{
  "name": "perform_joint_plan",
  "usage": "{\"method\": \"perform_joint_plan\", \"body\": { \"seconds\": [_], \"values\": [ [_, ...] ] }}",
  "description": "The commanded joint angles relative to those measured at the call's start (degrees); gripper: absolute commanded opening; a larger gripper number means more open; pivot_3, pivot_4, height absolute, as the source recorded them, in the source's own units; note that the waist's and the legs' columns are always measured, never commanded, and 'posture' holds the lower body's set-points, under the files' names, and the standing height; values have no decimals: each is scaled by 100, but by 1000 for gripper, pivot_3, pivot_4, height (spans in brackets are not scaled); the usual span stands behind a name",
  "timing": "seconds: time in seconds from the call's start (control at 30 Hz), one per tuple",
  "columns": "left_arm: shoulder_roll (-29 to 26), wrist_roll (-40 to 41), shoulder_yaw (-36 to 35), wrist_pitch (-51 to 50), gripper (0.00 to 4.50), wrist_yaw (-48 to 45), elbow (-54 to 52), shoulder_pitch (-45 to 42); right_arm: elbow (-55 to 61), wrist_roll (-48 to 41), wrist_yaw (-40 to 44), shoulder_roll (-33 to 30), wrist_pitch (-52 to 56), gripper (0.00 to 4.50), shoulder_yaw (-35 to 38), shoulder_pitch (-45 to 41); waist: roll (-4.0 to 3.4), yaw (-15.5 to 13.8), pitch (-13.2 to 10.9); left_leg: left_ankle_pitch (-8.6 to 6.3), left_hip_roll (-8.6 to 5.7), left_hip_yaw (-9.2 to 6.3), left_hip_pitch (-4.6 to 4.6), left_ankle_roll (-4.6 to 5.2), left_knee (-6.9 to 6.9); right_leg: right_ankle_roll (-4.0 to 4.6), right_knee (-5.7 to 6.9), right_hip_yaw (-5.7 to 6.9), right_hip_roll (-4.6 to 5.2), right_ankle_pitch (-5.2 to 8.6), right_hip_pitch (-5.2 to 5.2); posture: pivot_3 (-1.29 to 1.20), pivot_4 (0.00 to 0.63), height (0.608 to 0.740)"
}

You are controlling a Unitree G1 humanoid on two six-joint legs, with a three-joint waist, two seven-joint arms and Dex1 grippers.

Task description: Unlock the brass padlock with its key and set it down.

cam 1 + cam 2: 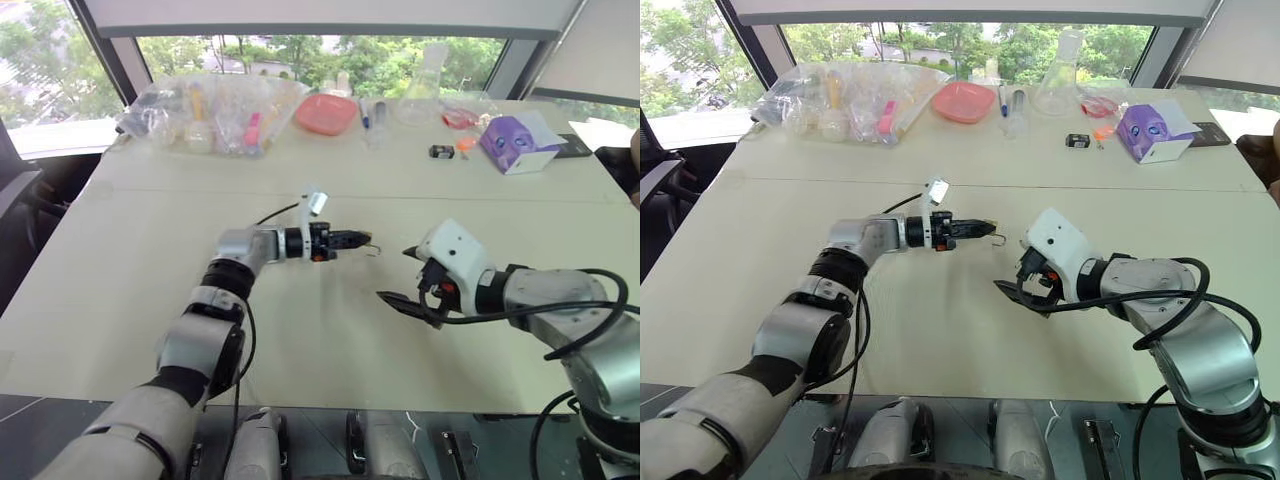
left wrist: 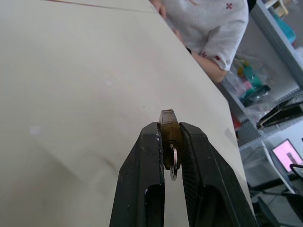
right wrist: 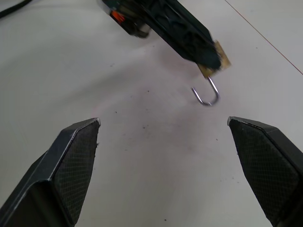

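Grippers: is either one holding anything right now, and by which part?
The left gripper holds the brass padlock by its body, the shackle hanging free and swung open. The right gripper is open, holding nothing.

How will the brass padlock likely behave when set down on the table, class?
The brass padlock is probably rigid and dense for its size. Its swung-open shackle may snag or tip it. Pinched in the left pincer, smooth brass could slip.

A lab or office test room: a wide pale tabletop [image 1: 120, 300] before big windows [image 1: 300, 55], with a glass flask [image 1: 422, 95], a pink tray [image 1: 326, 113] and bagged supplies [image 1: 210, 115] along the upper frame; shelving [image 2: 279, 28] and a laptop [image 2: 288, 153] at right.
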State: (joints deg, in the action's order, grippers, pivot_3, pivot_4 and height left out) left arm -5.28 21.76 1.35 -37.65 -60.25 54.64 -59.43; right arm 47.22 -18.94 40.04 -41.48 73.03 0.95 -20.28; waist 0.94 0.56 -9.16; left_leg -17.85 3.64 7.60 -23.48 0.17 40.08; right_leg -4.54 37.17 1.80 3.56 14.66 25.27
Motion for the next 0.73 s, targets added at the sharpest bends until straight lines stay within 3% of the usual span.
{"method": "perform_joint_plan", "body": {
  "seconds": [0.03,0.1,0.37,0.43,0.57,0.73],
  "values": [
    [146,-258,-29,327,0,71,613,-257,120,-25,-281,-18,-83,4466,-5,-115,0,0,0,0,0,0,0,1,0,0,0,0,0,0,0,0,150,733],
    [183,-385,-41,480,0,75,839,-329,101,-47,-378,-19,-115,4466,-22,-123,0,6,0,0,0,1,0,1,0,0,0,0,0,0,1,0,150,733],
    [-17,-594,-134,361,3788,-164,1001,-511,-44,-94,-626,-36,-328,4500,-93,-150,1,4,0,-1,0,1,-1,1,1,0,0,0,1,0,1,0,150,733],
    [-116,-787,-84,577,3788,205,975,-498,-49,-117,-649,-49,-358,4500,-107,-144,1,3,0,-1,1,-1,-1,1,0,0,1,0,1,0,1,0,150,733],
    [-718,-1115,130,1087,3788,17,107,-209,-60,-137,-656,-134,-447,4500,-72,-41,1,52,0,0,2,1,1,1,-1,0,2,-1,0,0,3,0,150,733],
    [-1408,-466,-503,437,3788,251,-2150,611,-230,-97,-842,52,-679,4500,-87,95,0,30,0,16,11,2,2,-29,-7,1,6,-1,-3,0,9,0,150,733]
  ]
}}
